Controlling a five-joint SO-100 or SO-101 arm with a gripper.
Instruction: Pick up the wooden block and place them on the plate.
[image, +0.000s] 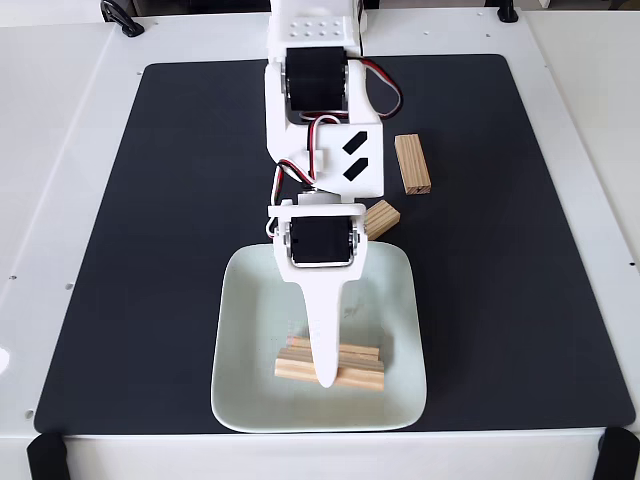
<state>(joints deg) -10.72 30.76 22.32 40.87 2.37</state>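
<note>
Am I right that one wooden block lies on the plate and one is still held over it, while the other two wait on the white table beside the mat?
Not quite: in the fixed view the other two blocks lie on the black mat, not the white table. One block does lie on the plate, and one is still held over it.

In the fixed view we see the tool (326, 378) holding one wooden block over the plate (250, 330), where another lies. Behind the tool, right of the arm, two more blocks (412, 163) lie on the mat (180, 200).
</note>
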